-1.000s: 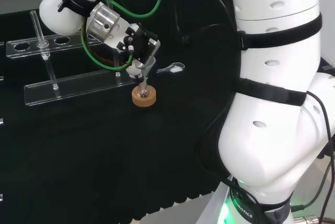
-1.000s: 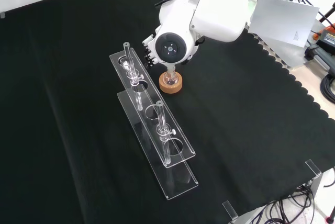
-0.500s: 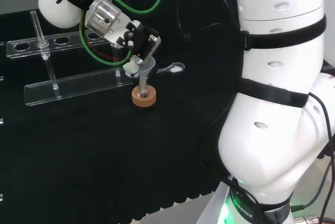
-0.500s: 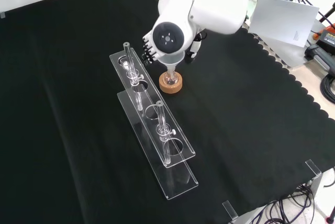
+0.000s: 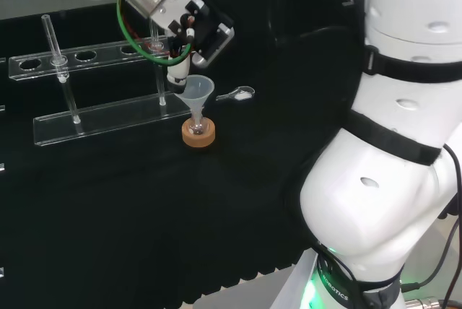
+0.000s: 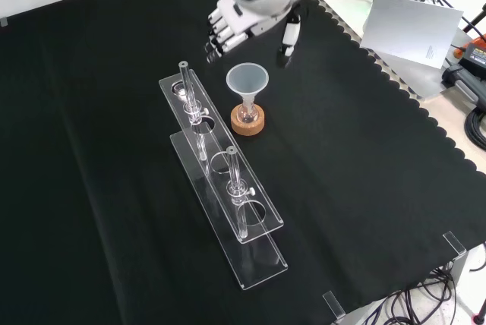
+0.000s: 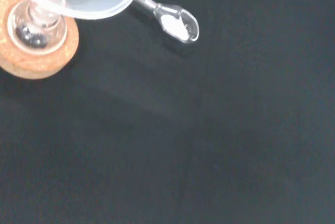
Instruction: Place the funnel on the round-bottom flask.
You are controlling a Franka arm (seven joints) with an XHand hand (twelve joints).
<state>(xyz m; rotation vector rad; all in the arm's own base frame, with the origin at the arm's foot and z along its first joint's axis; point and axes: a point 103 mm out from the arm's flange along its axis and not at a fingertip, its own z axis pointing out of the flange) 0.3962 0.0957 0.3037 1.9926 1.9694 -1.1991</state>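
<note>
Cork stand (image 6: 247,121) steadies the round-bottom flask (image 6: 246,111), so your funnel (image 6: 247,82) sits upright in its neck; the hand (image 6: 228,27) hangs released above.

hand (image 6: 244,17) raised, fingers relaxed, empty

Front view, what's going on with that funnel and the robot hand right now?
The funnel sits upright with its stem in the neck of the small round-bottom flask, which rests on a cork ring. The hand hangs above and beyond it, fingers relaxed, touching nothing. A clear rack with glass tubes stands to the left. In the wrist view, a small clear spoon with white powder lies on the cloth nearby.
</note>
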